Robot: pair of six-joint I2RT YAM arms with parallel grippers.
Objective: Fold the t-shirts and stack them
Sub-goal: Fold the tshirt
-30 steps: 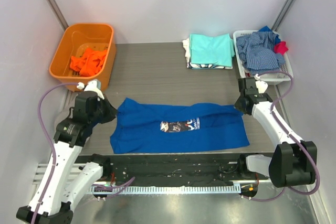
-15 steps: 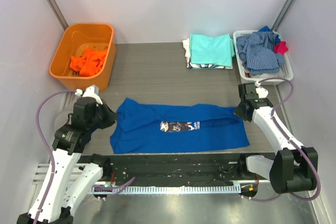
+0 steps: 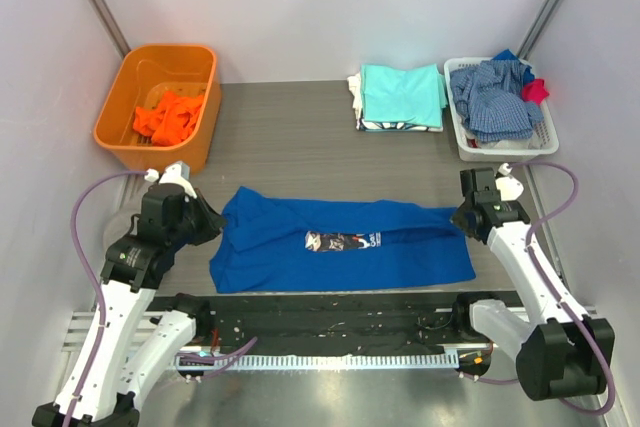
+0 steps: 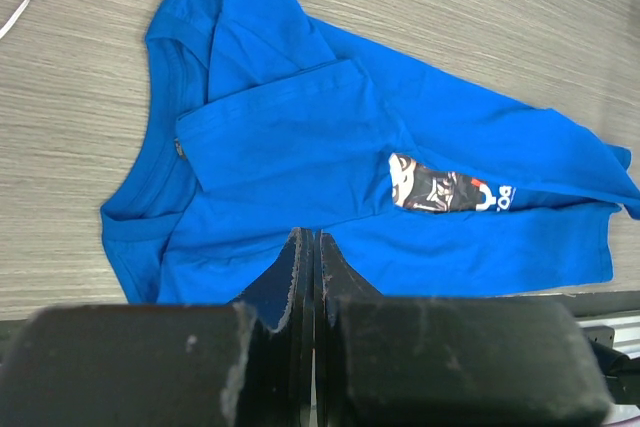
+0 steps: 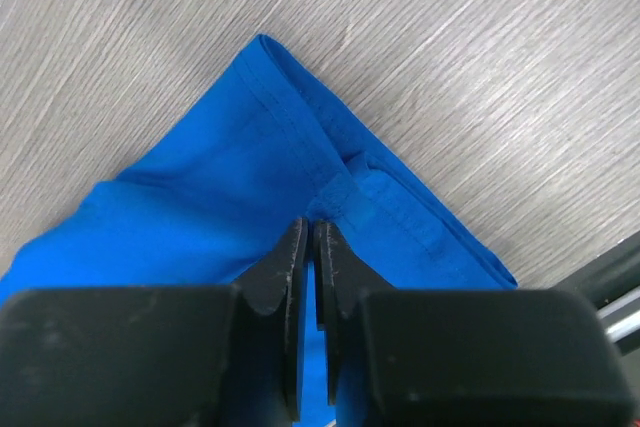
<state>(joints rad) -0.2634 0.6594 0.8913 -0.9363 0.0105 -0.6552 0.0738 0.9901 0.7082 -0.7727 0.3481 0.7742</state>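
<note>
Grey wood-grain counter (image 3: 300, 137) carries the royal blue t-shirt (image 3: 280, 247), spread sideways with its chest print (image 3: 343, 241) facing up and its far long edge apparently folded in toward the middle. At the shirt's collar end the left gripper (image 4: 307, 239) hangs with its jaws together and nothing between them. At the shirt's hem end the right gripper (image 5: 308, 225) sits over the corner seam, jaws likewise pressed together, the cloth's far edge held up between them. Beyond the shirt rests a folded aqua t-shirt (image 3: 402, 95) on the stack. The lengthwise fold seems half done. Next, both grippers likely need to part, pinch the shirt's near edge at each end, and carry it over in step so the soft cotton does not bunch.
</note>
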